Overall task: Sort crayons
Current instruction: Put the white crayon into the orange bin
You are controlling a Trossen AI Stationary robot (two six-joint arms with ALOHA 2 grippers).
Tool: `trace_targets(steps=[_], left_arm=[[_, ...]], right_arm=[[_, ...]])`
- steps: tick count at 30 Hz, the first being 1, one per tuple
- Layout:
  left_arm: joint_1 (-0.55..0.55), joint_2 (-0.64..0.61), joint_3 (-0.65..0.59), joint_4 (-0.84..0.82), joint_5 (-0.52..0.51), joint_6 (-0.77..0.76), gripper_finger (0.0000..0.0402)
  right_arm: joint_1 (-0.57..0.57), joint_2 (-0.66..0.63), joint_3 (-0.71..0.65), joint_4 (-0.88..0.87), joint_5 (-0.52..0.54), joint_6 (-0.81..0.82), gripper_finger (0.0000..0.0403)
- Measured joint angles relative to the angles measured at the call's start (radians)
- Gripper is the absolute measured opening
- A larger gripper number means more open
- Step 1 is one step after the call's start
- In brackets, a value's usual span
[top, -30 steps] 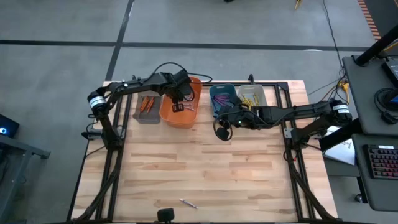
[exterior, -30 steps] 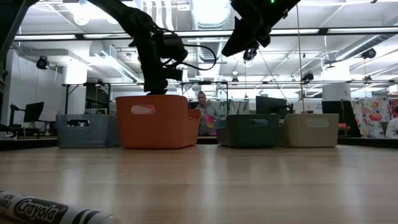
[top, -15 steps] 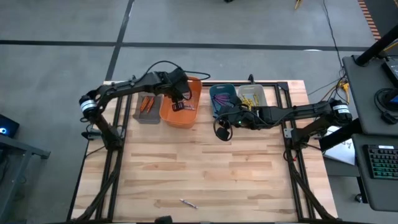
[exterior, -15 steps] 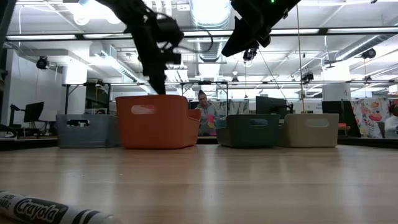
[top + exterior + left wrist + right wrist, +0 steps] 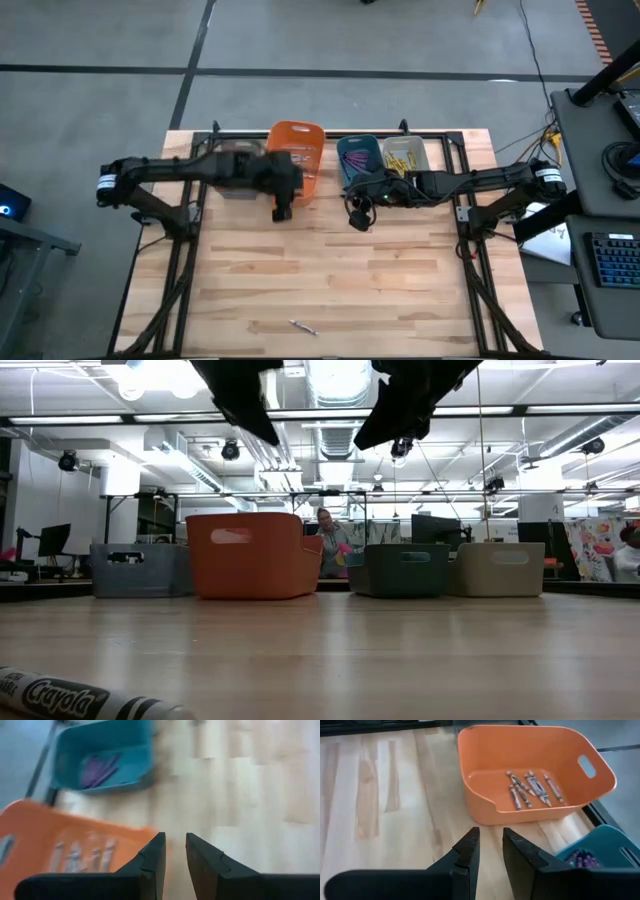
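Crayons lie mostly sorted: greyish ones in the orange bin, purple in the teal bin, yellow in the beige bin, orange in the grey bin. 1 stray crayon lies at the table's 6 o'clock edge, unsorted. Left gripper, at 7 o'clock of the orange bin, grasps nothing, fingers slightly parted. Right gripper, at 6 o'clock of the teal bin, likewise empty.

Several greyish crayons are seen lying flat and loosely scattered on the floor of the orange bin. Purple crayons are bunched in the teal bin, and what appear to be yellow ones lie in the beige bin. A single grey-wrapped crayon lies alone near the table's front edge.
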Motion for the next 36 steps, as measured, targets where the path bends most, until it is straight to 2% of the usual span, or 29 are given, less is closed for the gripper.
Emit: trace_targets(steps=[3,9,13,17,22,27,31,36], left_arm=[[-0.104,-0.019,-0.013,0.006,-0.014,-0.063,0.0058],[-0.314,-0.018,-0.072,0.042,-0.13,-0.183,0.0058],[-0.431,-0.003,-0.131,0.099,-0.134,-0.25,0.0058],[-0.528,0.008,-0.207,0.229,-0.134,-0.301,0.0058],[-0.612,0.043,-0.263,0.34,-0.136,-0.369,0.0058],[-0.679,0.129,-0.276,0.447,-0.137,-0.376,0.0066],[-0.715,0.216,-0.249,0.464,-0.158,-0.381,0.009],[-0.755,0.34,-0.183,0.468,-0.206,-0.39,0.0137]], right_arm=[[0.003,-0.003,0.006,-0.03,-0.032,0.004,0.0075],[0.017,-0.005,0.033,-0.102,-0.065,0.027,0.0075],[0.034,-0.005,0.033,-0.106,-0.073,0.035,0.0075],[0.053,-0.005,0.033,-0.143,-0.073,0.071,0.0075],[0.087,-0.005,0.033,-0.214,-0.073,0.164,0.0075],[0.153,-0.005,0.029,-0.28,-0.073,0.26,0.0075],[0.224,-0.005,0.017,-0.283,-0.073,0.3,0.0075],[0.312,-0.005,0.003,-0.281,-0.059,0.359,0.0075]])
